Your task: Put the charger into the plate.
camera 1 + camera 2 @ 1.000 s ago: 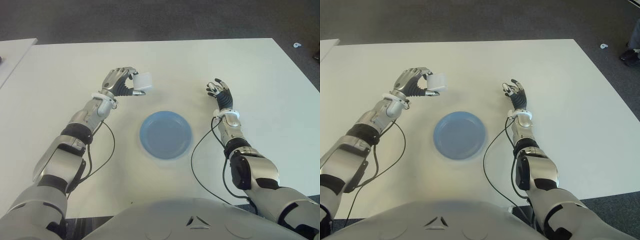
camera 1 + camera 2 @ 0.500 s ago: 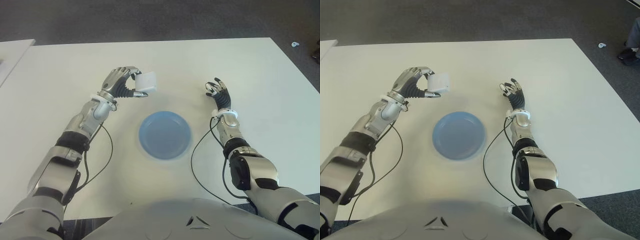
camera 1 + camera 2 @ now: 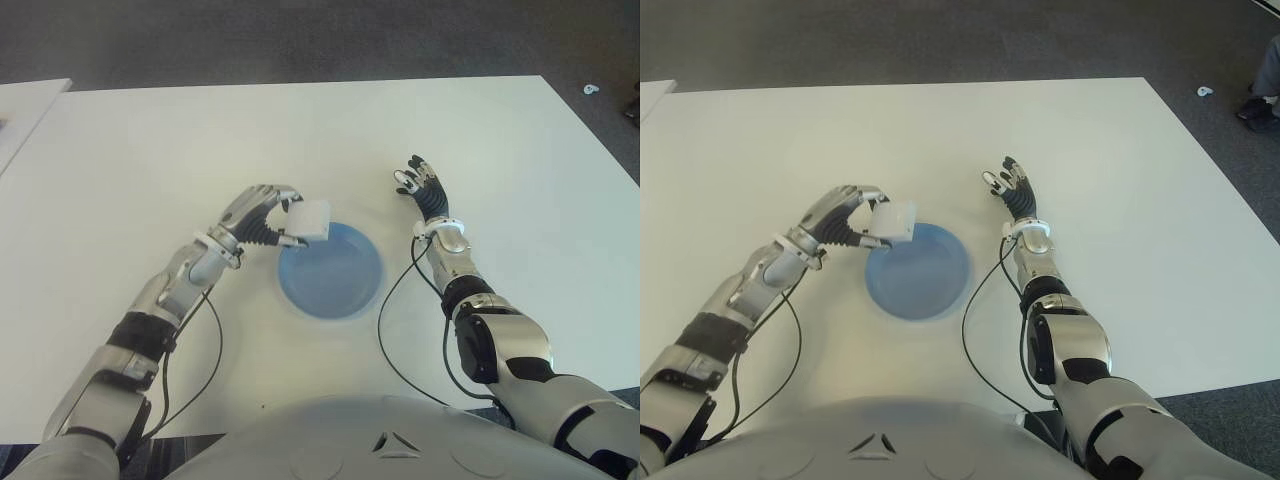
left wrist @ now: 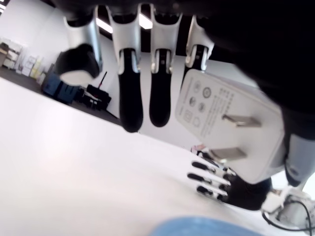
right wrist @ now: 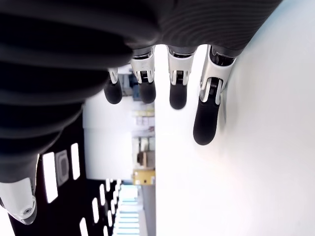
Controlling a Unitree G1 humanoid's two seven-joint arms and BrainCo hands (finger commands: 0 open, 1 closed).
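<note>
Your left fingers (image 3: 262, 200) are curled around the charger (image 3: 309, 220), pinching the white block between thumb and fingertips. In the left eye view, your left hand (image 3: 258, 215) has come down and toward you since a second ago: the charger was then well beyond the plate (image 3: 345, 290), and now it sits over the plate's far-left rim. Whether it touches the rim you cannot tell from here. Your right hand (image 3: 423, 187) has shifted a little toward the plate and shows just to its right, fingers spread and holding nothing. The white table (image 3: 140, 150) around the plate is bare; dark cables trail from both wrists. A second table's corner is cut off at the far left edge.

The right eye view gives you the same layout, the charger (image 3: 896, 221) overlapping the plate's (image 3: 930, 290) upper-left edge.

In the left wrist view the charger (image 4: 229, 130) is seen close, its two metal prongs (image 4: 231, 137) pointing out from the palm and small printed text on that face, too fine to read. A sliver of blue plate (image 4: 206, 229) shows at the frame's edge, and the right hand (image 4: 221, 184) appears beyond.

The right wrist view shows only extended fingers (image 5: 206, 118) above the table, empty.
</note>
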